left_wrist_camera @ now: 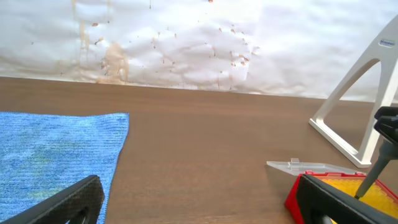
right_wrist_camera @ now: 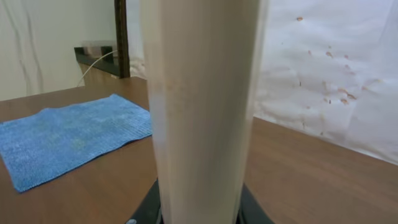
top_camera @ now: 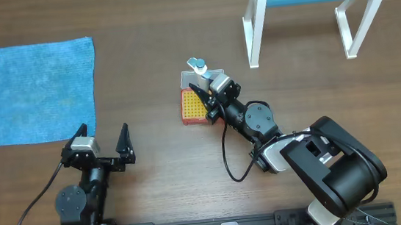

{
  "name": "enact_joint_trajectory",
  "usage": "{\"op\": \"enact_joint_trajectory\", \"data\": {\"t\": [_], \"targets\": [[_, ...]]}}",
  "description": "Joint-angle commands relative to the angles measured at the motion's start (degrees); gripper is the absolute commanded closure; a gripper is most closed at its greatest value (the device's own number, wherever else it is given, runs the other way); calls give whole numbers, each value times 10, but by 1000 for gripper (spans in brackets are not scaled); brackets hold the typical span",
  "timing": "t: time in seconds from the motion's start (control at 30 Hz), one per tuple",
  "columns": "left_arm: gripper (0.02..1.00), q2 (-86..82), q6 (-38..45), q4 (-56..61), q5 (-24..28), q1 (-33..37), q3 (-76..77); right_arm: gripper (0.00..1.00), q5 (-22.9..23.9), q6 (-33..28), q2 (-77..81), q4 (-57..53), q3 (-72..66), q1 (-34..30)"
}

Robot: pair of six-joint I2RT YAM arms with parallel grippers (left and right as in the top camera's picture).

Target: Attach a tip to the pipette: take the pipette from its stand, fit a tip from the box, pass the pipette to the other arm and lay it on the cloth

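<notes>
My right gripper (top_camera: 209,91) is shut on the white pipette (top_camera: 198,67), holding it upright over the red tip box (top_camera: 192,106) with its yellow tip rack. In the right wrist view the pipette body (right_wrist_camera: 202,106) stands between the fingers. From the left wrist view the pipette's thin lower end (left_wrist_camera: 373,175) points down into the tip box (left_wrist_camera: 348,194). My left gripper (top_camera: 104,146) is open and holds nothing, near the front left, just below the blue cloth (top_camera: 42,91). The cloth (left_wrist_camera: 53,155) lies flat.
The white pipette stand (top_camera: 324,12) with a blue top bar stands at the back right, its leg (left_wrist_camera: 351,118) beside the box. The box's clear lid (left_wrist_camera: 305,165) lies open behind it. Bare brown table lies between the cloth and the box.
</notes>
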Motion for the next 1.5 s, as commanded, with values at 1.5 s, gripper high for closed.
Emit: {"op": "enact_joint_trajectory", "data": {"t": [1.5], "targets": [[23, -3, -5, -1, 6, 1, -2, 928, 16, 8, -4, 14, -9, -5]]}}
